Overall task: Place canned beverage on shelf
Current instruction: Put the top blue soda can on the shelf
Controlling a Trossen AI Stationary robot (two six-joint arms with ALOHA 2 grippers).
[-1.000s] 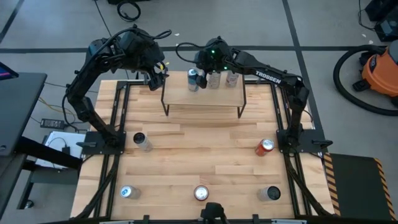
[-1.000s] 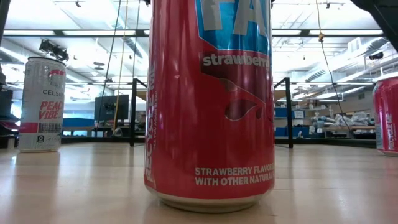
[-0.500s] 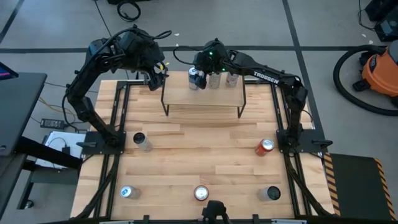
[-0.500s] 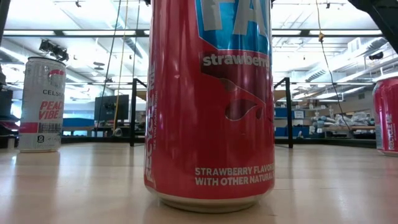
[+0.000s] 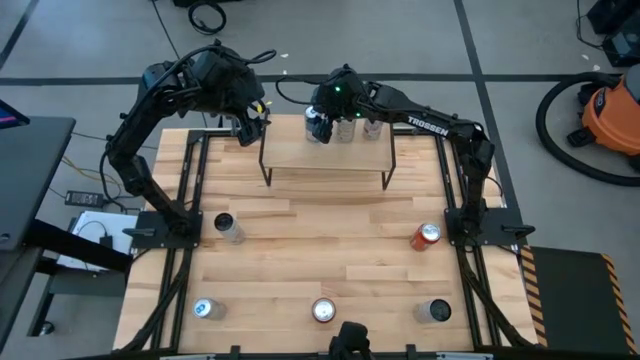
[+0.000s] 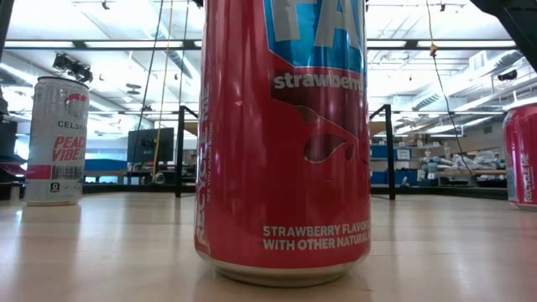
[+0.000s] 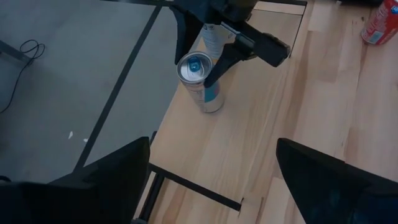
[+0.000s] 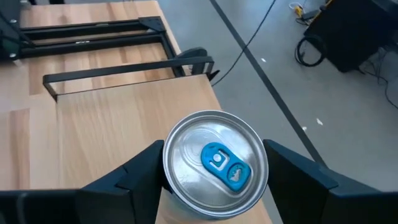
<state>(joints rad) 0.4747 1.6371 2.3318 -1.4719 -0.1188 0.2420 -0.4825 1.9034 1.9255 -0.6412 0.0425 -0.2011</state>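
Right wrist view gives me the blue-tab can (image 8: 214, 163) standing on the shelf (image 8: 118, 118), my right gripper (image 8: 211, 180) straddling it with a finger at each side; I cannot tell whether they press it. From above, that can sits at the shelf's left end, with 2 more cans (image 5: 358, 128) beside it. My left gripper (image 5: 250, 122) hangs wide open and empty just off the shelf's left end. 5 cans (image 5: 427, 235) stand on the worktop (image 5: 320, 250).
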